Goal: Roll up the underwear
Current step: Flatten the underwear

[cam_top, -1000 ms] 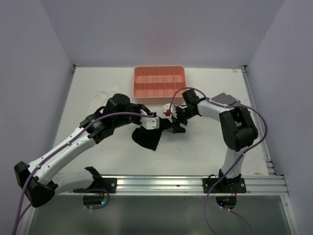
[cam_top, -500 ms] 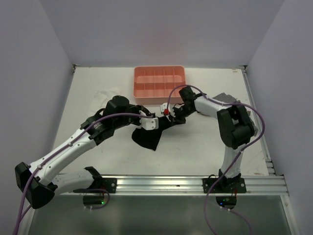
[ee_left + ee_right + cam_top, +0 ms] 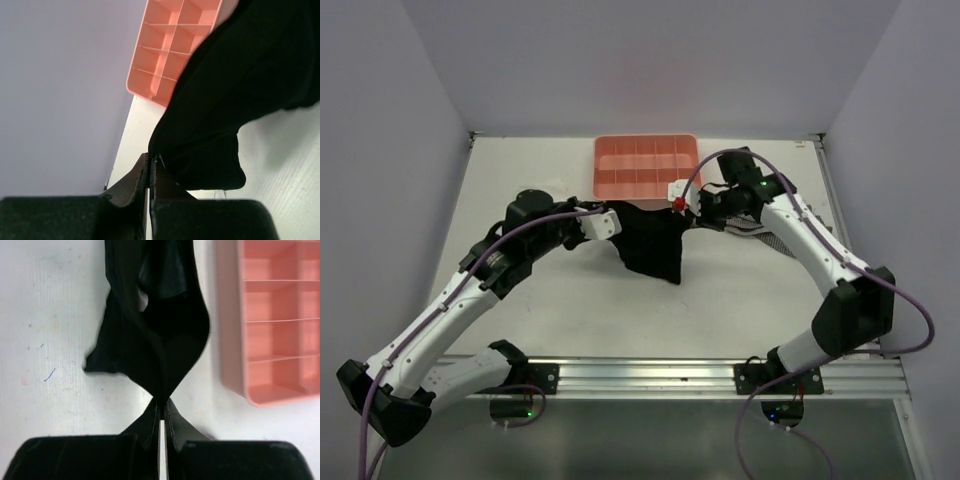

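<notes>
While my left gripper (image 3: 150, 161) and right gripper (image 3: 161, 404) each pinch a corner of the black underwear (image 3: 652, 240) stretched between them, just short of the pink tray (image 3: 646, 139), I fear overpulling could slip these thin bites.

You have nothing to read here: no legible text, label, brand, number or sign shows on any surface in the top or either wrist view
</notes>
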Controlling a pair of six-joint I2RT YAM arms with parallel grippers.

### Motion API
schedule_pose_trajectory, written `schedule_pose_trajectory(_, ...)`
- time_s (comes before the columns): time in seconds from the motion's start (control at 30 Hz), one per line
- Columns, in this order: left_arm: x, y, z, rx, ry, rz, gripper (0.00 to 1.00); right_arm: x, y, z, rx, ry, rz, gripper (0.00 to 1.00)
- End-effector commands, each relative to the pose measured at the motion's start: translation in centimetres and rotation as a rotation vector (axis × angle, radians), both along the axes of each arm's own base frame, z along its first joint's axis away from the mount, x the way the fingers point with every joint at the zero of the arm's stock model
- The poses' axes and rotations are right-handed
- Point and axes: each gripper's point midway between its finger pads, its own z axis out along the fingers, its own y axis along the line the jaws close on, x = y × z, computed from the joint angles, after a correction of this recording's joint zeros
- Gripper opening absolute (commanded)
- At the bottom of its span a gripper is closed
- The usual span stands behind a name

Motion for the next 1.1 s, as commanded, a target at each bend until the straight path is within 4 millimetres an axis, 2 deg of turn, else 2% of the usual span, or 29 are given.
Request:
schedule_pose_trajectory(0.0,-0.7,1.7,1.5,-0.108,0.036,0.107,0.0,-1.3,-2.7,5.6,-0.048,-0.066,-0.116,0.0)
schedule_pose_trajectory(0.1,-2.8,1.8,0.8,-0.147,0.104,0.084,0.0,-3.3,-3.9,7.1,-0.069,-0.049,-0.146,0.0)
schedule_pose_trajectory(0.13,-4.3,1.4,0.5,-0.165,0.146,0.03,0.0,-4.2,-4.5,6.9,-0.093,-0.025,-0.155,0.0)
schedule_pose_trajectory(0.2,-5.9,1.1,0.0,-0.174,0.188,-0.022,0.0,-5.5,-5.0,7.0,-0.1,-0.013,-0.159,0.0)
schedule_pose_trajectory(0.23,-7.2,1.0,-0.5,-0.178,0.221,-0.06,0.0,-6.6,-5.3,7.5,-0.095,-0.024,-0.156,0.0)
schedule_pose_trajectory(0.33,-9.0,1.1,-1.2,-0.187,0.275,-0.089,0.0,-8.7,-5.8,7.6,-0.091,-0.019,-0.156,0.0)
schedule_pose_trajectory(0.43,-9.1,1.5,-1.8,-0.204,0.29,-0.056,0.0,-9.4,-6.2,7.4,-0.088,-0.015,-0.186,0.0)
schedule_pose_trajectory(0.5,-9.0,1.7,-2.8,-0.192,0.309,-0.038,0.0,-9.0,-6.4,7.2,-0.104,-0.019,-0.207,0.0)
schedule_pose_trajectory(0.6,-8.1,1.4,-3.9,-0.183,0.325,-0.015,0.0,-7.2,-6.4,6.8,-0.134,-0.032,-0.231,0.0)
schedule_pose_trajectory(0.77,-4.3,0.7,-4.4,-0.192,0.266,0.067,0.0,-2.3,-5.5,6.1,-0.177,-0.073,-0.269,0.0)
schedule_pose_trajectory(0.8,-3.2,0.8,-3.6,-0.197,0.219,0.091,0.0,-1.6,-5.5,6.3,-0.185,-0.087,-0.277,0.0)
schedule_pose_trajectory(0.83,-2.7,0.7,-3.7,-0.185,0.212,0.098,0.0,-0.9,-5.4,6.7,-0.186,-0.102,-0.282,0.0)
schedule_pose_trajectory(0.87,-2.3,0.7,-3.3,-0.183,0.195,0.1,0.0,-0.1,-5.1,7.9,-0.175,-0.136,-0.281,0.0)
schedule_pose_trajectory(0.9,-1.8,0.6,-2.4,-0.184,0.164,0.098,0.0,0.4,-5.0,8.2,-0.177,-0.142,-0.286,0.0)
schedule_pose_trajectory(1.0,-1.7,0.5,-0.6,-0.179,0.121,0.07,0.0,1.1,-4.9,10.6,-0.165,-0.193,-0.28,0.0)
schedule_pose_trajectory(1.07,-2.4,0.4,0.6,-0.182,0.102,0.032,0.0,0.2,-5.0,11.1,-0.173,-0.185,-0.242,0.0)
